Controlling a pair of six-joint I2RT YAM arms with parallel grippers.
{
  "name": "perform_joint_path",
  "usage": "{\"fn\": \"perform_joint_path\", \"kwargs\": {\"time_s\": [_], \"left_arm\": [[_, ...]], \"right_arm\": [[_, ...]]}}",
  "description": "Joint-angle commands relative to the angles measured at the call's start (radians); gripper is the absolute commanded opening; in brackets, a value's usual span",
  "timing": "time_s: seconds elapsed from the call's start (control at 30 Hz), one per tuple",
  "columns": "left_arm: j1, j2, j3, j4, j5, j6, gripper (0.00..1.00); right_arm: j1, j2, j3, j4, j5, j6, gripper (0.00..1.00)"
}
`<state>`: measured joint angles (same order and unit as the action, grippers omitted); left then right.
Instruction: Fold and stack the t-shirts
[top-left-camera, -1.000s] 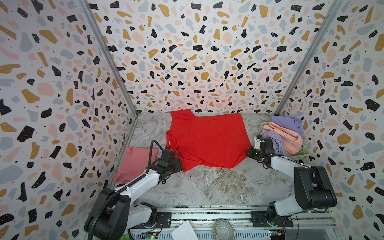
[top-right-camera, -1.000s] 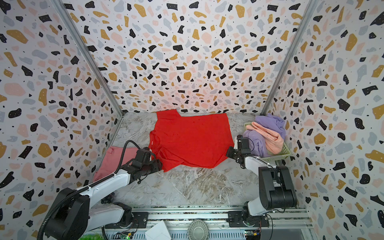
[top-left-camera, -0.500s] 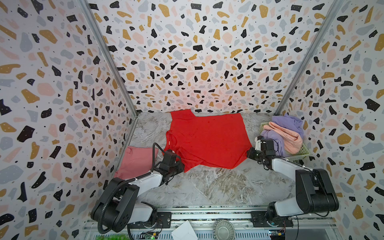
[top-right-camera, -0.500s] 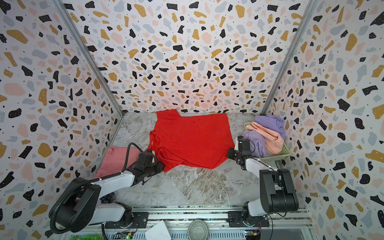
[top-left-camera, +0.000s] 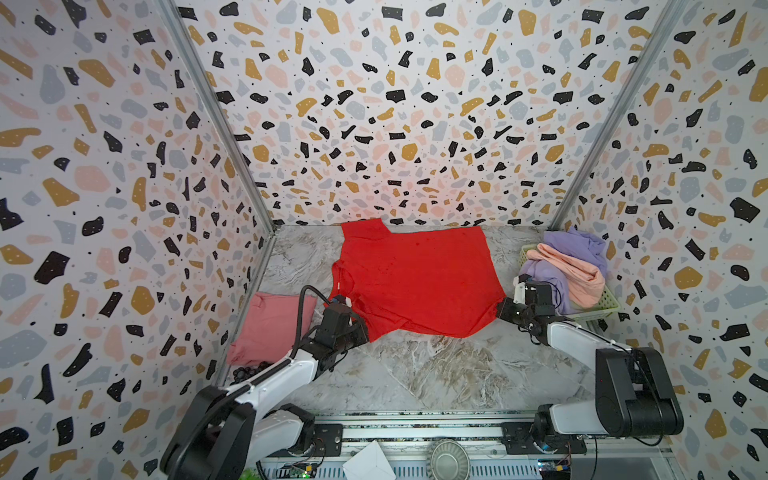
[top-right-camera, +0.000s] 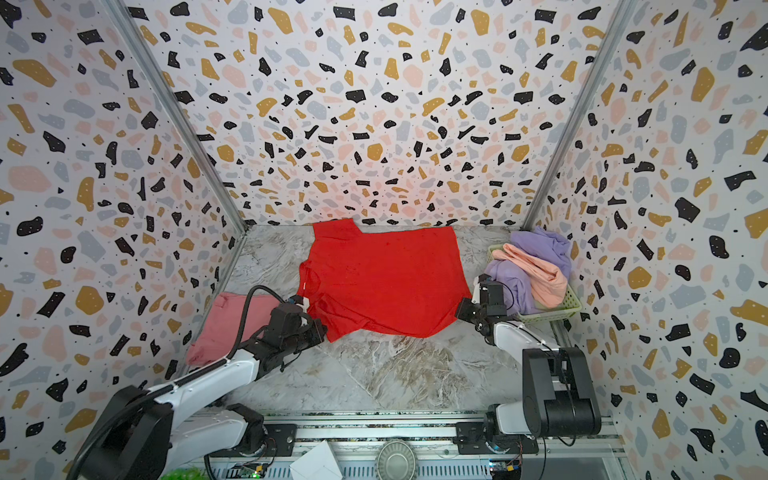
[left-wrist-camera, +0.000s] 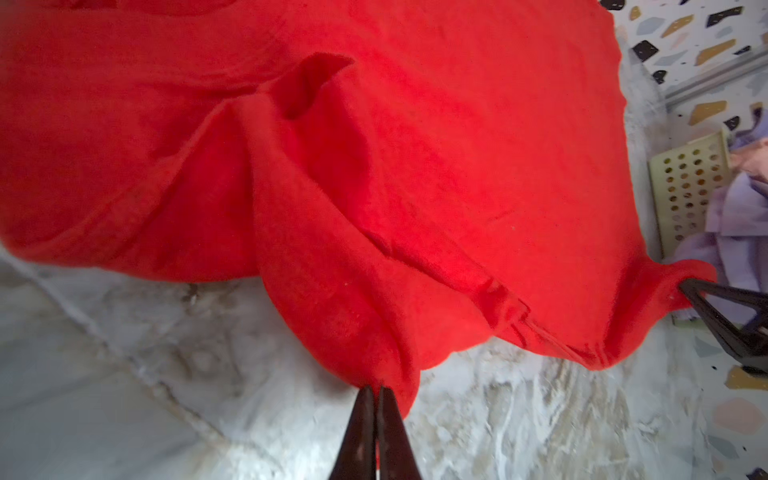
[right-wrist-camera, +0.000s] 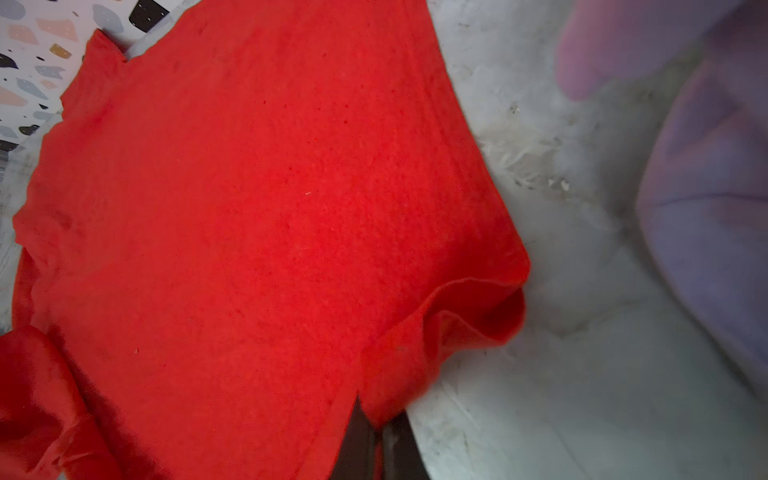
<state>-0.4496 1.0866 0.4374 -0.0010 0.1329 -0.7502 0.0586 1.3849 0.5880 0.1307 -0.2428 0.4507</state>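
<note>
A marble-patterned tabletop sits inside a booth of speckled terrazzo walls. My left gripper is clamped tight. Its two dark fingers press together on a fold at the nearest edge of the bright red t-shirt, and a sliver of red shows between them in the left wrist view. My right gripper is also clenched, pinching the shirt's corner on its side, where the cloth bunches into a small peak at the fingertips. The red shirt spreads flat on the tabletop beyond both grippers, as far as the back wall, and its hem runs from one gripper to the other.

Just outside my left gripper, toward the left wall, lies a folded dusty rose pink t-shirt, apart from the fingers. Just behind my right gripper stands a pale green basket, heaped with a lavender t-shirt and a peach t-shirt. Lavender cloth hangs over the basket's side close to that gripper. I cannot tell whether it touches.
</note>
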Motion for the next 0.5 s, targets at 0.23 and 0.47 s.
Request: {"fn": "perform_joint_path", "kwargs": {"time_s": [0.23, 0.47], "left_arm": [[-0.228, -0.359, 0.109, -0.395, 0.112, -0.173, 0.31], [-0.232, -0.384, 0.175, -0.562, -0.177, -0.059, 0.64]], "right_arm": [[-0.008, -0.054, -0.005, -0.016, 0.003, -0.010, 0.02], [-0.009, -0.063, -0.006, -0.032, 0.007, -0.011, 0.02]]}}
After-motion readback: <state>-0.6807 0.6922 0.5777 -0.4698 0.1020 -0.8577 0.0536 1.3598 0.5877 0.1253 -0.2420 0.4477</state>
